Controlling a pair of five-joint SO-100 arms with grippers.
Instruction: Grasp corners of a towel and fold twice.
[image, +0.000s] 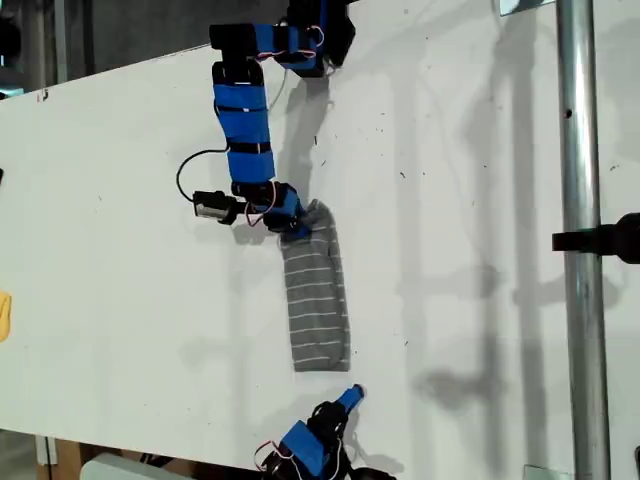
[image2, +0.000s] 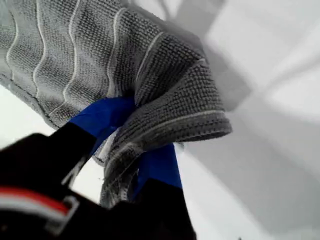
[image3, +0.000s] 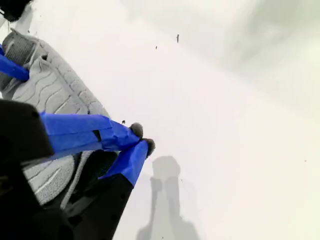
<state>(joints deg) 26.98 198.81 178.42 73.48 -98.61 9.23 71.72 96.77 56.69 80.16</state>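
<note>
Towel (image: 316, 300): dark grey cloth with thin white stripes, folded into a long narrow strip. It lies flat on the white table (image: 130, 270) near the middle of the exterior view, its long side running from the upper arm toward the lower arm. The end nearer the upper arm is bunched and lifted slightly.

My first gripper (image: 297, 226): blue-taped, at the end of the arm reaching down from the top of the exterior view. It is clamped on the bunched end of the towel; in the first wrist view the cloth (image2: 165, 95) folds over and between the two blue fingers (image2: 160, 165).

My second gripper (image: 350, 397): blue-taped, at the bottom edge of the exterior view, just beyond the towel's flat end and apart from it. Its jaws are closed together with nothing between them; the dark fingertips (image3: 149, 146) touch above bare table, with the towel (image3: 50, 90) lying beside them.

Metal pole (image: 582, 240): upright at the exterior view's right, with a black clamp (image: 605, 240) on it.

Containers: I see no container in any view.
</note>
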